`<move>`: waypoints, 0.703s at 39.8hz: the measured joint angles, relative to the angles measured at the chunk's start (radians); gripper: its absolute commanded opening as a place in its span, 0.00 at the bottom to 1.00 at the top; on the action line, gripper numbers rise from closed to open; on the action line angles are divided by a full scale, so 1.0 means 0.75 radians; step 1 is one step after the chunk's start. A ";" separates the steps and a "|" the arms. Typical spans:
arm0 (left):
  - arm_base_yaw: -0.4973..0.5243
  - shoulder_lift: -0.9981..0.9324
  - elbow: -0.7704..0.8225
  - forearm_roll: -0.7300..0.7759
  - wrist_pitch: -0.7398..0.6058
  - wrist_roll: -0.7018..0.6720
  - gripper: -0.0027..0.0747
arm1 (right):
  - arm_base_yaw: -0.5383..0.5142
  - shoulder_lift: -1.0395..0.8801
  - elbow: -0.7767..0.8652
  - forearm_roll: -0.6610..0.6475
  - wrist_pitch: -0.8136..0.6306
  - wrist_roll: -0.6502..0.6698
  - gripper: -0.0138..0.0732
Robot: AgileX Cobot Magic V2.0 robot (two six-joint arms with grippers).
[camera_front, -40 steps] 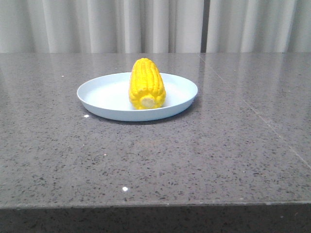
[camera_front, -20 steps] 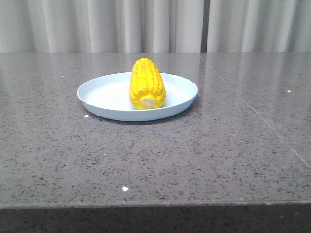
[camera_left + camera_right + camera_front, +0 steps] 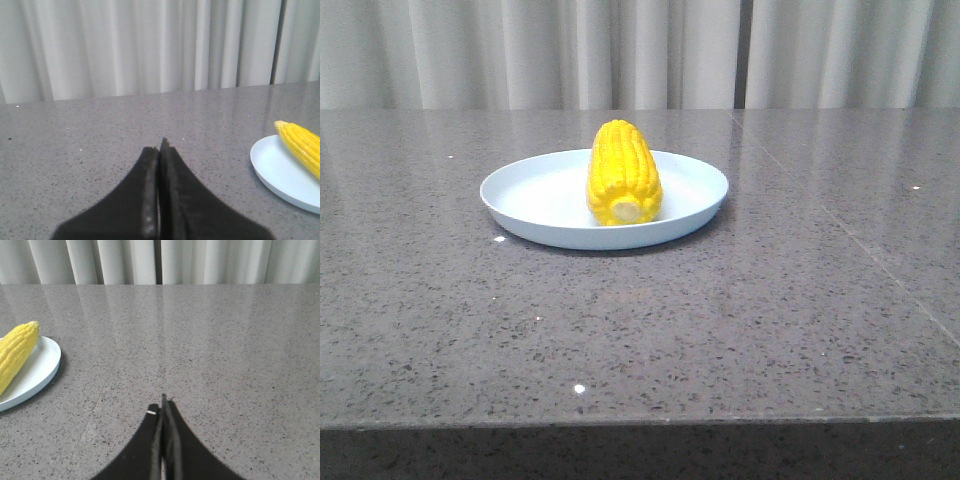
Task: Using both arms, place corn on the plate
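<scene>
The corn (image 3: 623,172) lies on the plate (image 3: 520,195), stub end toward the worktop (image 3: 720,320) front edge. Left hand (image 3: 159,150) and right hand (image 3: 163,405) are closed, empty, well apart from the plate; placement appears complete.

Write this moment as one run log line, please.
corn: lying on plate | left gripper: shut, empty | right gripper: shut, empty
</scene>
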 measured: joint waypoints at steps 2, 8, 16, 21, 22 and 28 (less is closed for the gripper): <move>0.020 -0.047 0.038 0.000 -0.019 0.000 0.01 | 0.000 0.000 0.000 0.000 0.000 0.000 0.08; 0.081 -0.193 0.165 0.018 -0.035 -0.023 0.01 | 0.000 0.000 0.000 0.000 0.000 0.000 0.08; 0.140 -0.206 0.327 0.080 -0.049 -0.135 0.01 | 0.000 0.000 0.002 -0.002 0.000 0.000 0.08; 0.146 -0.206 0.426 0.091 -0.131 -0.143 0.01 | 0.000 0.000 0.005 -0.002 0.000 0.000 0.08; 0.147 -0.206 0.444 0.091 -0.156 -0.143 0.01 | 0.000 0.000 0.005 -0.002 0.000 0.000 0.08; 0.149 -0.206 0.505 0.091 -0.240 -0.144 0.01 | 0.000 0.000 0.005 -0.002 0.000 0.000 0.08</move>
